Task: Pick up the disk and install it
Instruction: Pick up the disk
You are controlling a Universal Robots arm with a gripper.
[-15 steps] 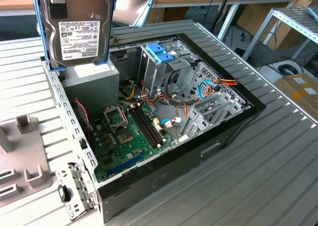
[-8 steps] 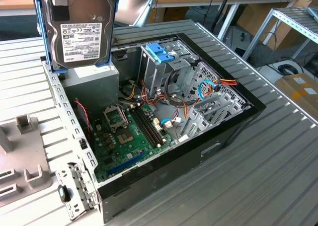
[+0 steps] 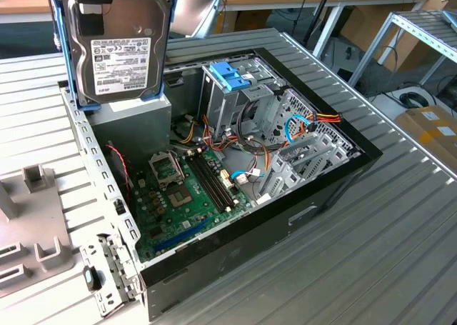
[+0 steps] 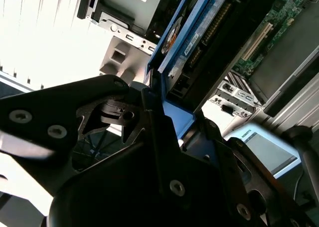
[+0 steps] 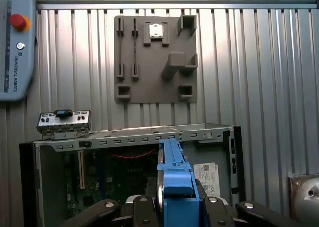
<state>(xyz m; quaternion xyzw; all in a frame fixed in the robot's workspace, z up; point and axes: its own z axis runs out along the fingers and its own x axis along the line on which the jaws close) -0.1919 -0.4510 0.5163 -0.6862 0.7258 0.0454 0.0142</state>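
Exterior view | disk hangs upright above the open computer case | first wrist view | gripper fingers clenched on the disk's blue frame

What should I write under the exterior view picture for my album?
The disk hangs upright, label showing, above the open computer case with its green motherboard.
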